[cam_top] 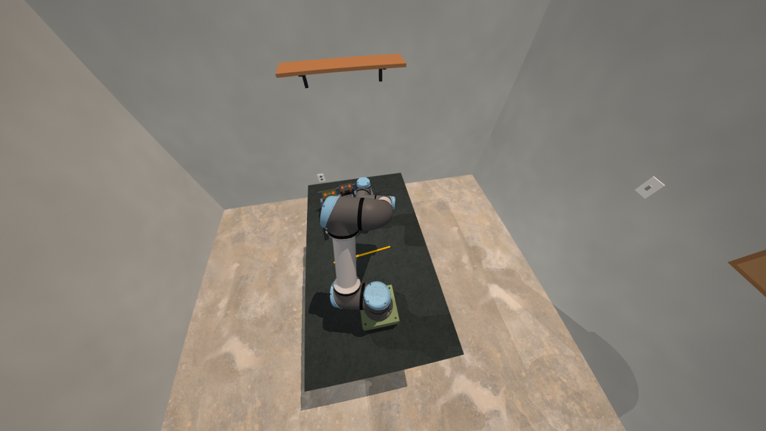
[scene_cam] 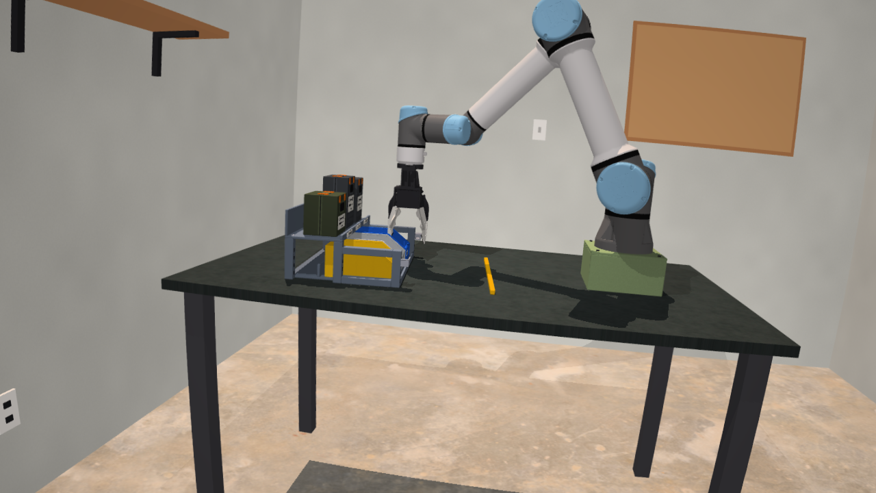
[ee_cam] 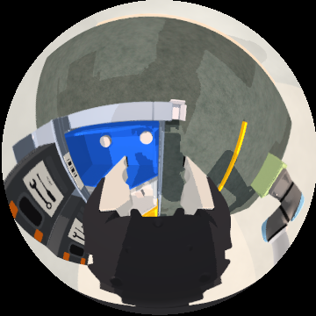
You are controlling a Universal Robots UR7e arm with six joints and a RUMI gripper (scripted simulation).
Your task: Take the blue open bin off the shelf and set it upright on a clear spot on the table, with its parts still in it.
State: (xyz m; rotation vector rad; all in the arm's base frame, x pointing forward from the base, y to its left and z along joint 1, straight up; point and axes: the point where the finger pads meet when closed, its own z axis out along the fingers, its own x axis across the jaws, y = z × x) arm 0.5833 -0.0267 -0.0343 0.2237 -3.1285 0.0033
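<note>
The blue open bin sits in the lower level of a grey shelf rack at the table's left end, behind a yellow bin. In the wrist view the blue bin holds two small white round parts. My gripper points straight down at the rack's front end and is open. In the wrist view its fingers stand on either side of the bin's front rim and the rack's front rail, one finger over the bin's inside and one outside. Nothing is gripped. The arm hides the gripper in the overhead view.
Dark tool boxes stand on the rack's top level, close to the gripper's left. A thin yellow stick lies mid-table. The arm's green base stands at the right end. A wall shelf hangs high above.
</note>
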